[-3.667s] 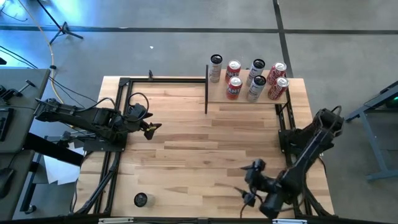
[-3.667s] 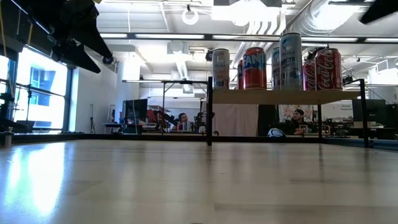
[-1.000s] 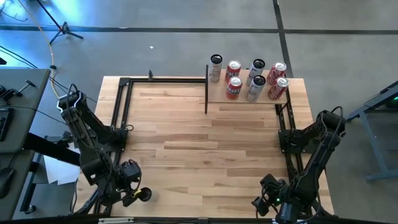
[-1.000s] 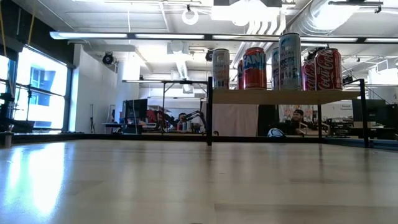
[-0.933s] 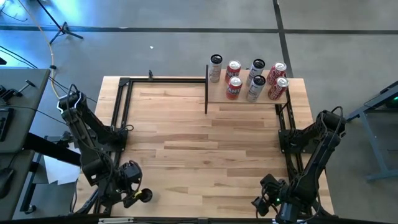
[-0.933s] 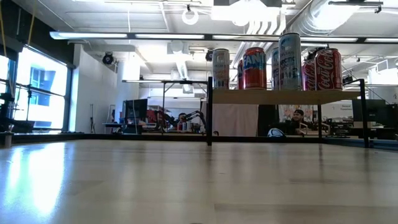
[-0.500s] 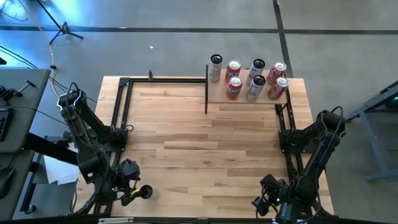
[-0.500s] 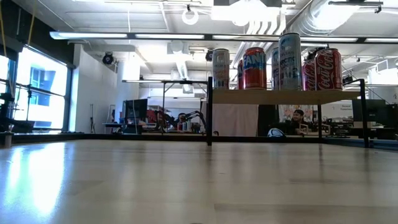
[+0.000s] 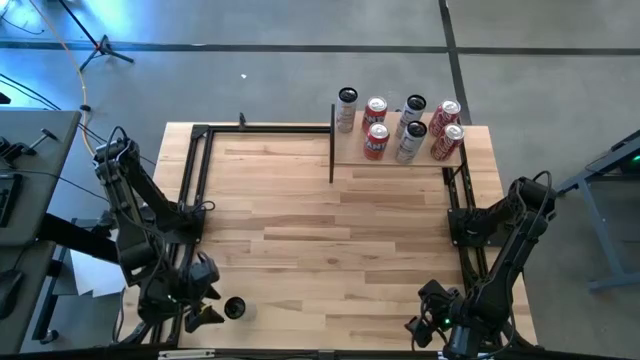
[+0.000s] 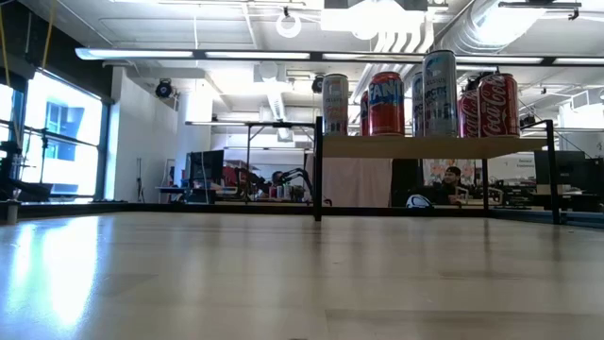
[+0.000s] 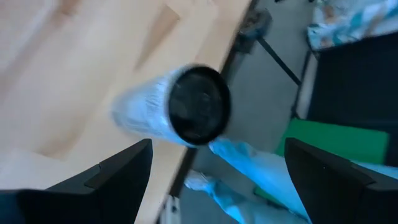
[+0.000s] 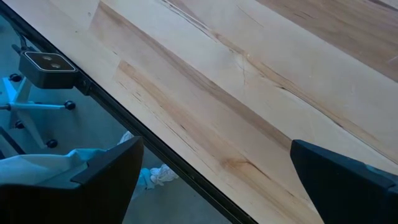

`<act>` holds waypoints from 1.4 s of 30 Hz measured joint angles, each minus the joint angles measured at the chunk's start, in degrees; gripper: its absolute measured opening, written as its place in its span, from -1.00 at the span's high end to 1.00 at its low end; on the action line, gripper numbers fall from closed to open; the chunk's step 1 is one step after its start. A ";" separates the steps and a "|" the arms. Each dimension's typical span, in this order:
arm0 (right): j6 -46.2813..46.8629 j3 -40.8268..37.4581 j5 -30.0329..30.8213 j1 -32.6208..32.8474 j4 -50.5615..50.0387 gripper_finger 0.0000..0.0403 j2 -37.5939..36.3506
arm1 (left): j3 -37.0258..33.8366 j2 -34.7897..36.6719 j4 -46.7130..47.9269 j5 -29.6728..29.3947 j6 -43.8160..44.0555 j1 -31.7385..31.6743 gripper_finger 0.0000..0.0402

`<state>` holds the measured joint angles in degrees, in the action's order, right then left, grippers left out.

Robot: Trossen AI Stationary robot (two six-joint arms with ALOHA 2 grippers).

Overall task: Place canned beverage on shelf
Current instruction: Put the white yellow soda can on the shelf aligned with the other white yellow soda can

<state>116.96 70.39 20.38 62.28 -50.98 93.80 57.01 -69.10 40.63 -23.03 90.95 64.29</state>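
Left arm folds down along the left edge of the counter point(image 9: 300, 220), elbow raised near the far corner, forearm running to the near-left corner. There the left gripper point(image 9: 205, 312) hangs well above the counter with its fingers point(image 11: 121, 171) spread wide, nothing between them. Right arm is bent at the right edge, its wrist tucked down at the near-right corner, the right gripper point(image 9: 425, 318) parted wide and gripping nothing.
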 joint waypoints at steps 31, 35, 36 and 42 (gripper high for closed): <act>-0.01 0.00 0.01 0.00 0.02 -0.96 0.00 | 0.11 -0.02 6.29 3.54 6.46 -0.57 -0.74; -0.01 0.00 0.00 0.01 0.02 -0.96 0.00 | 0.11 -0.02 6.75 5.44 6.47 -0.42 -0.77; -0.01 0.00 0.00 0.00 0.02 -0.96 0.00 | 0.11 -0.02 6.75 6.04 6.50 -0.19 -0.77; 0.01 0.00 0.01 0.01 0.02 -0.96 0.00 | 0.97 0.02 6.75 7.61 9.40 3.52 -0.77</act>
<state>116.97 70.39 20.39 62.29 -50.96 93.80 57.99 -69.08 47.37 -15.43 100.35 67.81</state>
